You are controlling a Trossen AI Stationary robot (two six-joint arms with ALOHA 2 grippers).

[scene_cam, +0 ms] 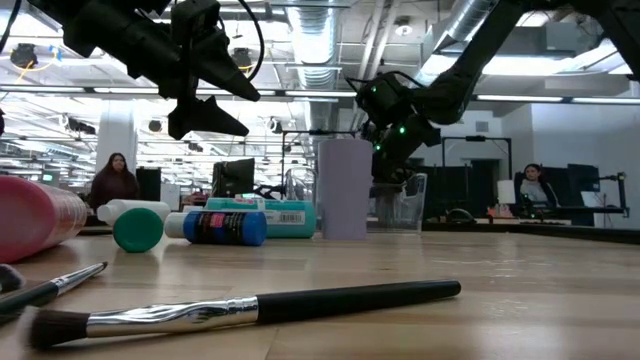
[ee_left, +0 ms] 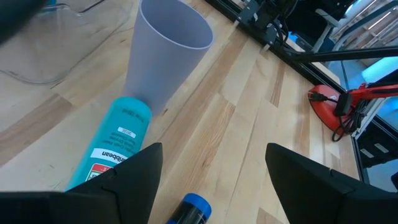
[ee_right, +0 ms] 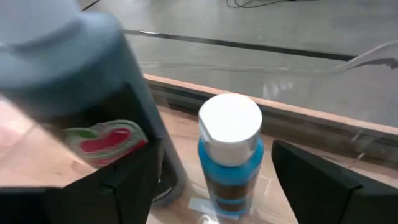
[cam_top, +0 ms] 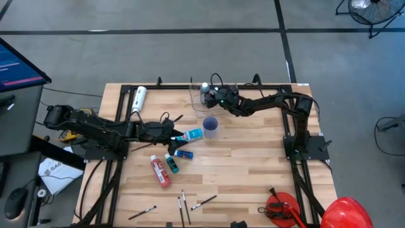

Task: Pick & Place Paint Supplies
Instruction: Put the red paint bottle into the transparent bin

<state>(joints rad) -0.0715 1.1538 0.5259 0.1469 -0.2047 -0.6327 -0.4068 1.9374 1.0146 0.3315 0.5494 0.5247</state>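
Right gripper (cam_top: 214, 96) at the table's far edge, over the clear tub (cam_top: 197, 100), fingers spread, nothing gripped between them. In the right wrist view a blue bottle (ee_right: 229, 160) standing upright, white cap up, between the parted fingers but not touched; a dark bottle (ee_right: 81, 93) beside it, label showing, base hidden behind a finger. Both inside the tub by the look of the clear wall behind. Probably a drop-off just finished: jaws wide so the bottle stays standing when the arm lifts.

Left gripper (cam_top: 169, 134) near the table's middle, toward the left edge, fingers parted and empty, hanging above the table in the low view. Below it in the left wrist view: teal bottle (ee_left: 111, 146) lying on its side, far end right against the foot of the lavender cup (ee_left: 163, 55); small blue bottle (ee_left: 189, 210) lying just nearer. Likely lined up for the next pick; the cup so close could get knocked.

Left on the table: red bottle (cam_top: 159, 171) and small teal bottle (cam_top: 171, 163) toward the near-left; white tube (cam_top: 138, 99) at the far-left corner; brushes (cam_top: 184, 206) along the near edge, one big brush (scene_cam: 240, 310) close to the low camera. Judged well short of done.
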